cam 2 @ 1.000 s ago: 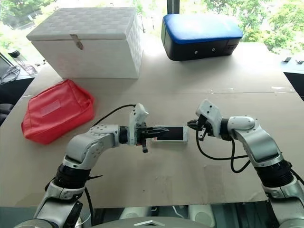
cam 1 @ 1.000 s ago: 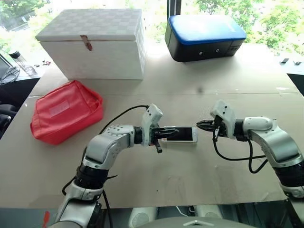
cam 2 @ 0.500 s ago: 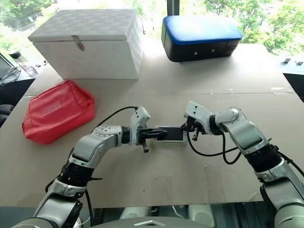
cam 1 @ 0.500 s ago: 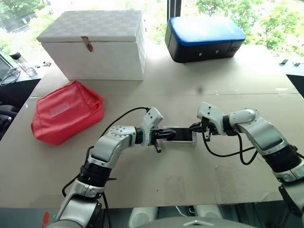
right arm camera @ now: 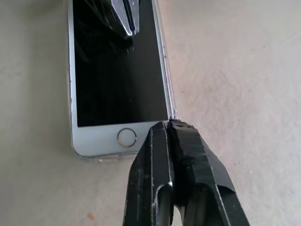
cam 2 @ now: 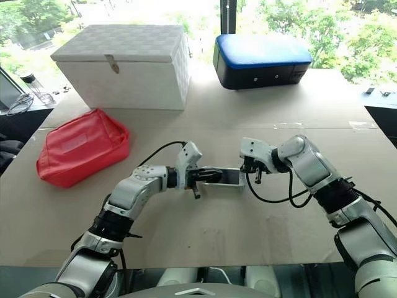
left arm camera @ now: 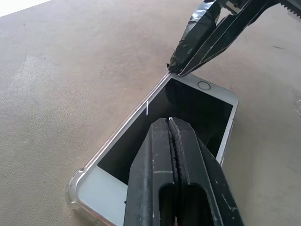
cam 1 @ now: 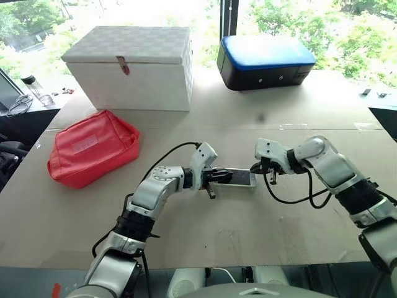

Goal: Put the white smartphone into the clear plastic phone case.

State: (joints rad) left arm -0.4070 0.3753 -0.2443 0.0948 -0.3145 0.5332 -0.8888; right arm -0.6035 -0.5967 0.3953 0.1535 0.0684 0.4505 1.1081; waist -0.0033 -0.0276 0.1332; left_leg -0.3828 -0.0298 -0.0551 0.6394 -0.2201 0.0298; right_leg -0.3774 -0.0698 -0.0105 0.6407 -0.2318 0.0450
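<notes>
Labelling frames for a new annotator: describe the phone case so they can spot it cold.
Start from the big white box at the table's far side and come toward the robot, past the red pouch. Between the left gripper and right gripper lies the white smartphone. The clear plastic phone case is the thin see-through rim around its edges, unlike anything else here.

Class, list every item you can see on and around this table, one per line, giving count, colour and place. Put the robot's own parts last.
white smartphone: one, white with black screen, flat at table centre
clear plastic phone case: one, transparent, around the phone's edges
pouch: one, red, left side
box: one, white, far left
case: one, blue-topped black, far centre
table: one, beige
left gripper: one, black, shut, tips over the screen
right gripper: one, black, shut, at the phone's home-button corner
</notes>
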